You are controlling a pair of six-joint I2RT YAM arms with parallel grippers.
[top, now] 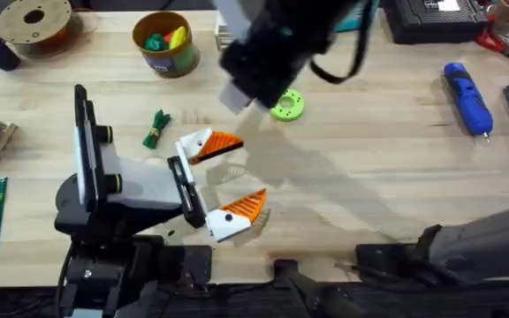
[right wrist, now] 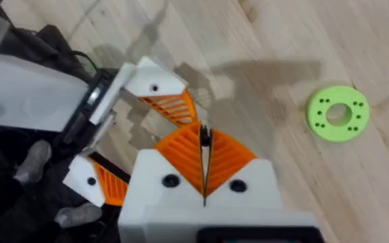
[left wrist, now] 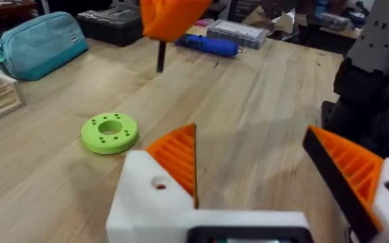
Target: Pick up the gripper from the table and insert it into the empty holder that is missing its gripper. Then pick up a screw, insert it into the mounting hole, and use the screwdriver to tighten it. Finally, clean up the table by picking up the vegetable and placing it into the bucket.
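While the arms meet over the wooden desk (top: pixel 369 177):
Left gripper (top: pixel 224 177): ribbed orange pads, jaws wide.
Right gripper (right wrist: pixel 204 156): jaws pressed narrow on a thin dark screw (right wrist: pixel 205 137).
Disc (top: pixel 287 105): round, lime-green, holed.

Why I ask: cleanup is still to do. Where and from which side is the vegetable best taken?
Take the vegetable across its narrow middle, from straight above. It lies flat on the table, a slim bundle, with bare wood along both long sides for the open left hand to straddle it.
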